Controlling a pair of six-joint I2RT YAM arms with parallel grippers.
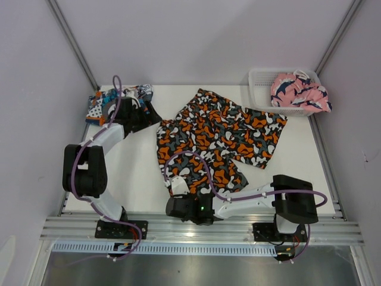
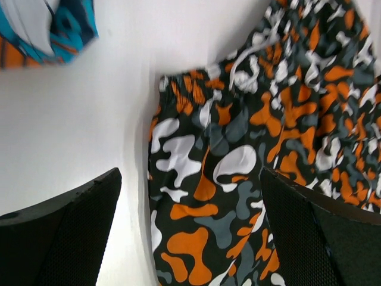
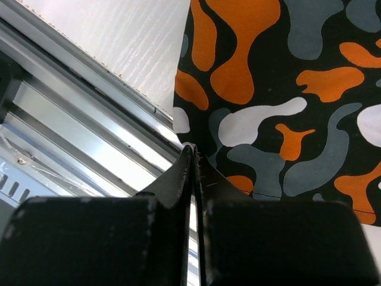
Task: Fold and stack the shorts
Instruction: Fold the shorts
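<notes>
Spread flat across the middle of the white table [image 1: 143, 173]: orange, black, white and grey blotched fabric shorts [image 1: 220, 137]. Long axis from 10 o'clock to 4 o'clock. Elastic waistband with white drawstring [image 2: 244, 65] at the 10 o'clock end. Legs splayed, one pointing to 3 o'clock, the other to 6 o'clock and reaching the near table edge.

At 10 o'clock on the table, folded up: teal-blue, orange and white printed fabric shorts [image 1: 98, 107], partly hidden by the left arm. Print too blurred to read.

Just beside them, toward 3 o'clock: left gripper [image 1: 141, 114], jaws spread wide, grasping nothing, hanging over the waistband side of the blotched pair.

At 6 o'clock: right gripper [image 3: 191, 149], jaws clenched tight, apparently on the corner of the near leg's hem, next to the silver rail [image 3: 71, 137].

At 2 o'clock: white plastic mesh basket [image 1: 259, 89] holding a pink patterned garment [image 1: 297, 92].
</notes>
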